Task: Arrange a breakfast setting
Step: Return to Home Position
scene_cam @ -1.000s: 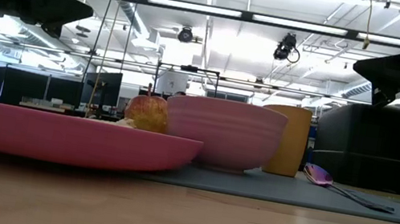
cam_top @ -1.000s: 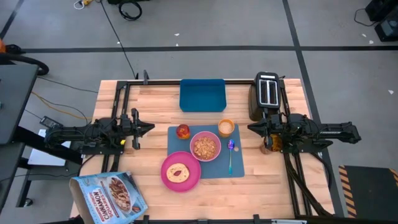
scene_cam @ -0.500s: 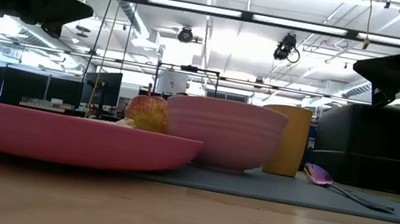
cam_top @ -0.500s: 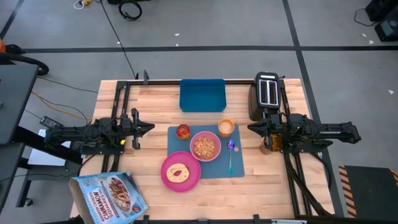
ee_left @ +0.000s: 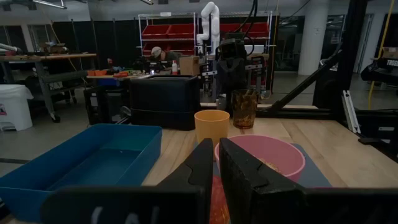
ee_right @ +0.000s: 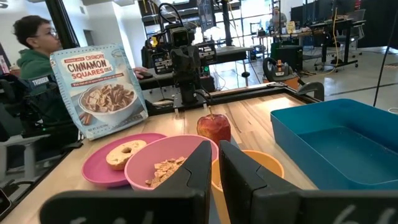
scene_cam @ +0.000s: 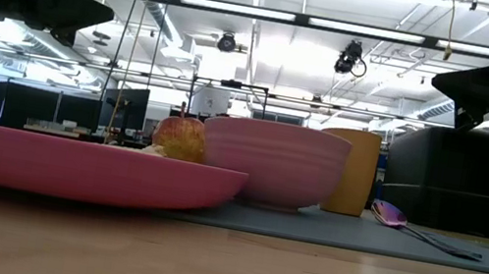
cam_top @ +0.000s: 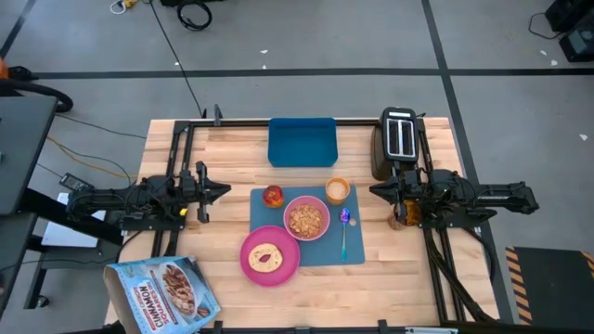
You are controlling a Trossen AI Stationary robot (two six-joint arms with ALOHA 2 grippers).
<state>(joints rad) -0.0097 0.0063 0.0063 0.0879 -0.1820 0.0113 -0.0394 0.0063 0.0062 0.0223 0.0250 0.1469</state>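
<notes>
A slate-blue mat lies at the table's middle. On it stand a pink bowl holding cereal, a small orange cup, a red apple and a teal-handled spoon. A pink plate overlaps the mat's near left corner and carries a ring-shaped bread piece. My left gripper hangs shut at the left, raised and pointing level at the mat. My right gripper hangs shut at the right, likewise level.
A bright blue tray sits at the far middle, a black toaster at the far right. A cereal box stands at the near left corner. A brown cup is below my right arm. A person sits beyond the table's left side.
</notes>
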